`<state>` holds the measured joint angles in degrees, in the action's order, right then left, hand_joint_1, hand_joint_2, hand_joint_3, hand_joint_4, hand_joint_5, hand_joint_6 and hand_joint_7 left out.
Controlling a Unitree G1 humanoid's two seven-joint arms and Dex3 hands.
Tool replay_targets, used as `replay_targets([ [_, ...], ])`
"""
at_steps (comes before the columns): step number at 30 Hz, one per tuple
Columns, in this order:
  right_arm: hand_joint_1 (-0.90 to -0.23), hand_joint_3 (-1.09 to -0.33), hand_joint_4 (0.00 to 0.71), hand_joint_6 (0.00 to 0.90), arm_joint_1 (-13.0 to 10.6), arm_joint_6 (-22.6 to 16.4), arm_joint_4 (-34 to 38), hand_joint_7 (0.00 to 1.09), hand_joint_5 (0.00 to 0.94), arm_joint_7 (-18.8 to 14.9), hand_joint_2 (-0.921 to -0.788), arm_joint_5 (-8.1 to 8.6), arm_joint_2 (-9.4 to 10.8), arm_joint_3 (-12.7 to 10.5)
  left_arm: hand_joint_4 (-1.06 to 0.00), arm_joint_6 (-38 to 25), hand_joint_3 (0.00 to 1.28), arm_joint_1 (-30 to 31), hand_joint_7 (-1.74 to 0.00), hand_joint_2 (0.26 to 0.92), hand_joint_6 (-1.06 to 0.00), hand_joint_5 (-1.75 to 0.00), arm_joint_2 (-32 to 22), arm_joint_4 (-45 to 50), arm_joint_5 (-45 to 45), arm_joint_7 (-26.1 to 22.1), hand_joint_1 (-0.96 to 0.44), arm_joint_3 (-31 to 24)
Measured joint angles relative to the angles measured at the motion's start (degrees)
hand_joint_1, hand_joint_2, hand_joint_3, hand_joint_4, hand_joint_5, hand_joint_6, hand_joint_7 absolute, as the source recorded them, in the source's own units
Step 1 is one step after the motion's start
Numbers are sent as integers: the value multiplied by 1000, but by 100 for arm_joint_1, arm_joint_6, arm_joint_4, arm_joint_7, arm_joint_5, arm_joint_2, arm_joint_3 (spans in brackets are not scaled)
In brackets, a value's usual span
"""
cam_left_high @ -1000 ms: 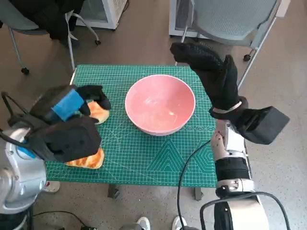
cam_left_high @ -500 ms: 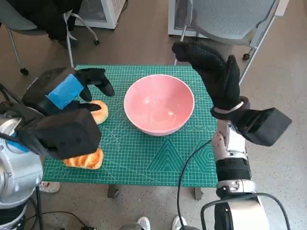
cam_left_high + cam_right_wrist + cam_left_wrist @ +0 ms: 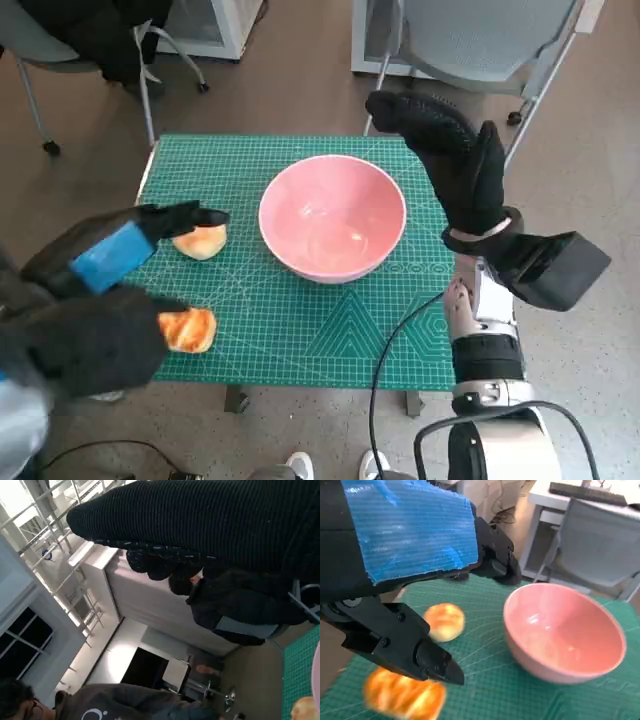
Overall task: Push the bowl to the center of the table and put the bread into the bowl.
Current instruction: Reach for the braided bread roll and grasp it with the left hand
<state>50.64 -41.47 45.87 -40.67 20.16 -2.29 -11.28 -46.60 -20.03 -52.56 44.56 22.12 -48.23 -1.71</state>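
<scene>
The pink bowl [image 3: 333, 215] stands empty near the middle of the green mat [image 3: 300, 340]. Two pieces of bread lie to its left: a round one [image 3: 200, 241] and a longer one [image 3: 188, 329] near the front edge. My left hand [image 3: 112, 255] hovers above the mat's left side, fingers spread and holding nothing, their tips just over the round bread. In the left wrist view the bowl [image 3: 565, 630], the round bread [image 3: 445, 621] and the blurred longer bread [image 3: 402, 697] lie below the left hand [image 3: 410, 535]. My right hand [image 3: 452, 160] is raised flat beside the bowl's far right rim, empty.
A grey chair [image 3: 480, 40] stands behind the table at the right, and a chair with a black jacket [image 3: 90, 35] at the far left. The right wrist view shows the glove [image 3: 200, 525] and a person [image 3: 125, 702] nearby. Floor surrounds the small table.
My left hand has risen slightly, still partly hiding the longer bread near the front edge. The bowl, both breads and the right hand have hardly moved.
</scene>
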Motion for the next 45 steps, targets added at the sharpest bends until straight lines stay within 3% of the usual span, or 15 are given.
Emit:
replay_targets([
  [8,-749,-864,23,-1,0,0,12,219,1,69,-921,-15,40,26,1,-183,24,514,-22,630,-216,1,-98,224,111,133,-199,71],
  [15,-751,-862,25,-1,0,1,14,222,1,95,-921,-14,58,39,1,-307,20,745,-14,635,-212,1,-121,174,257,245,-212,265],
  [45,-766,-860,23,-1,-9,179,10,230,0,31,-921,18,42,27,1,-312,12,427,0,647,-179,1,-114,-1191,723,438,-235,1594],
])
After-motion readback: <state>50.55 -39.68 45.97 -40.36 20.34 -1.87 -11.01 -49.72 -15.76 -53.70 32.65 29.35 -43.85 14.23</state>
